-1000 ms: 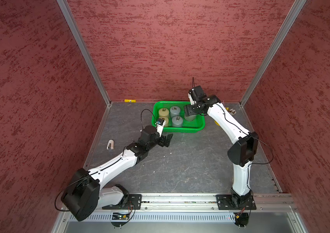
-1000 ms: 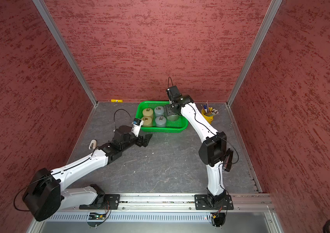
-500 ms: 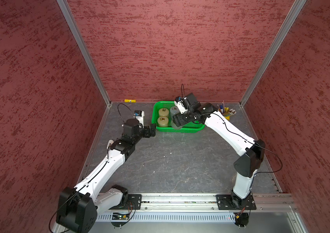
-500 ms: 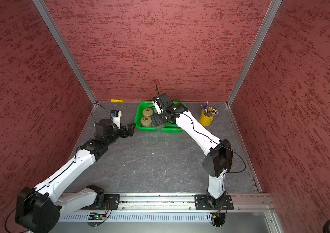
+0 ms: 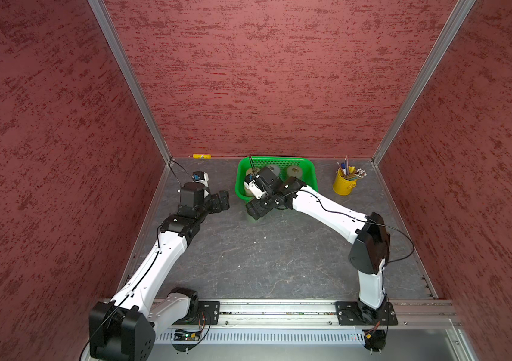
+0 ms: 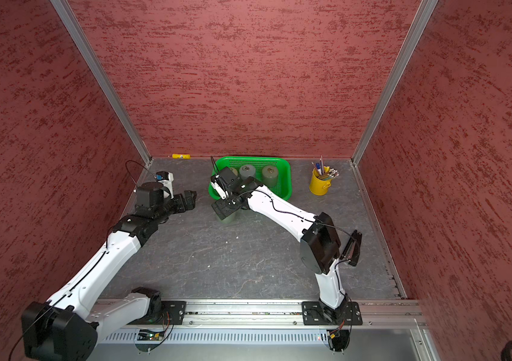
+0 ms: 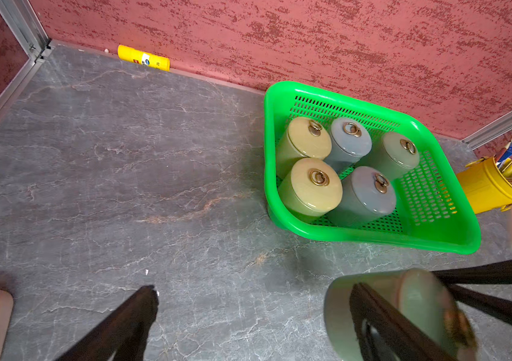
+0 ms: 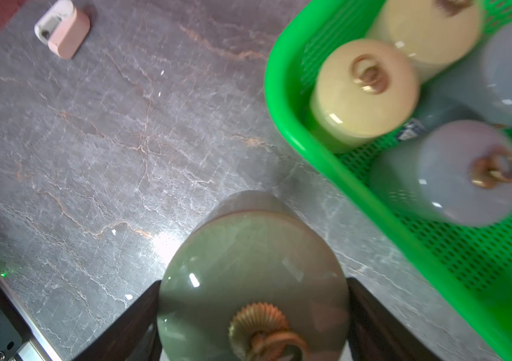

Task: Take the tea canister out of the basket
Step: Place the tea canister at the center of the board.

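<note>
Tabletop [image 5: 264, 259] of grey veined stone runs from the arm bases toward the work. Over it, on the left, the left gripper [image 5: 220, 202] hangs with its jaws spread wide and nothing between them, near the held piece but apart from it. Just to its right, the right gripper [image 8: 252, 283] is clamped across the top of the tea canister [image 8: 248, 247], a celadon-green jar with a brass ring knob [image 8: 261, 331]. The jaws bear on opposite sides of it. The canister is outside the basket [image 7: 357, 238], above the table just off the basket's near left corner. Whether its foot touches the table I cannot tell from these views.

The step in hand looks like the set-down, with the lift-out judged done. To do it well, lower straight and keep the jar upright, because the grip may be holding by the lid alone and a tilt could let the body slip. Let the base seat flat before the jaws part. Open slowly and rise vertically, since the ring knob sits close under the wrist and could catch. Keep clear of the basket wall, which is close, and of the left gripper on the other side.

Farther on, five canisters [image 7: 368, 193] stand in the basket: two yellow-lidded, two grey-blue, one green. Beyond, a yellow bucket [image 5: 343, 185] of pencils stands to the right, and a yellow tube [image 7: 143, 57] lies against the back wall.
</note>
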Controlling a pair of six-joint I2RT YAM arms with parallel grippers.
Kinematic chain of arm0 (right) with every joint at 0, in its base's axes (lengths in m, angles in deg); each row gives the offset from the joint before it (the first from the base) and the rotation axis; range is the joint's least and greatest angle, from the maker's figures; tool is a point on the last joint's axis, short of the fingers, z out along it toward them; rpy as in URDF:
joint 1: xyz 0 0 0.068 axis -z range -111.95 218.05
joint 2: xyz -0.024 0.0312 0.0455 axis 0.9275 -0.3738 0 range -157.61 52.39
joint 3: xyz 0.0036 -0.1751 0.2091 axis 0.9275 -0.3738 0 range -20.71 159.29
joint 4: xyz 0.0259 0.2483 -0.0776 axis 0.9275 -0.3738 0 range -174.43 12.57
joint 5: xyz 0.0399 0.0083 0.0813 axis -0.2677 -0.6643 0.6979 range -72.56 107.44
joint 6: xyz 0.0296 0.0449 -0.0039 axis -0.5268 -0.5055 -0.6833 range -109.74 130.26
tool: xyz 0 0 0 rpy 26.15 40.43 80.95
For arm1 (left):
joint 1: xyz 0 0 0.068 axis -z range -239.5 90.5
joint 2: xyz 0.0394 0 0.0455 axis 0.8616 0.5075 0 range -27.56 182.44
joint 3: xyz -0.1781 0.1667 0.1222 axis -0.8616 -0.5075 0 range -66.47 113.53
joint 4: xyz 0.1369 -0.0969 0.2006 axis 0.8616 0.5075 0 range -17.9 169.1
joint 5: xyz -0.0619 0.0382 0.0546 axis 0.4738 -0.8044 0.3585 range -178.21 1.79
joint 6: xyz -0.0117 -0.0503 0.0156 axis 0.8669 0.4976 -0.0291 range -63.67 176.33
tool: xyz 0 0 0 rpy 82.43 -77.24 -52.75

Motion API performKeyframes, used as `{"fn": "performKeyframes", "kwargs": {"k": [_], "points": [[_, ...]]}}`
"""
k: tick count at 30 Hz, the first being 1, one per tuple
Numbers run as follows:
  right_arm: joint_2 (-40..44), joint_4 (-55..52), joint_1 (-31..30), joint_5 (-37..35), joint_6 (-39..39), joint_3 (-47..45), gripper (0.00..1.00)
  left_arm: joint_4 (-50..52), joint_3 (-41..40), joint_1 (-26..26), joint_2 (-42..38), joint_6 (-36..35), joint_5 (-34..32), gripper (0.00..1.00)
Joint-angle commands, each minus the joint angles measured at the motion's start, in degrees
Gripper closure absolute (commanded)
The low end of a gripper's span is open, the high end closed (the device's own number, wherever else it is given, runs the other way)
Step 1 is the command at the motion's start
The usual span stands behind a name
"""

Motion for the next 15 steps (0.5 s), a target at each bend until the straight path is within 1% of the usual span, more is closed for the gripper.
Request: {"fn": "performKeyframes", "kwargs": {"k": [1,4,11,15], "points": [[-1.5,3.7,-1.2,-2.2,-1.0,4.6,1.0,0.6,-0.2,-0.4,-0.3,0.5,0.8,0.0],[-4.3,3.3,-2.0,-3.0,-1.5,6.2,1.0,0.1,-0.7,-0.4,-0.4,0.5,1.1,0.0],[-9.9,1.3,-2.9,-7.4,-1.7,10.5,1.0,-0.7,-1.2,-0.3,-0.7,0.4,1.6,0.0],[-12.4,0.0,-3.1,-7.4,-1.7,13.0,1.0,-1.0,-1.5,-0.3,-0.7,0.3,1.8,0.0]]}}
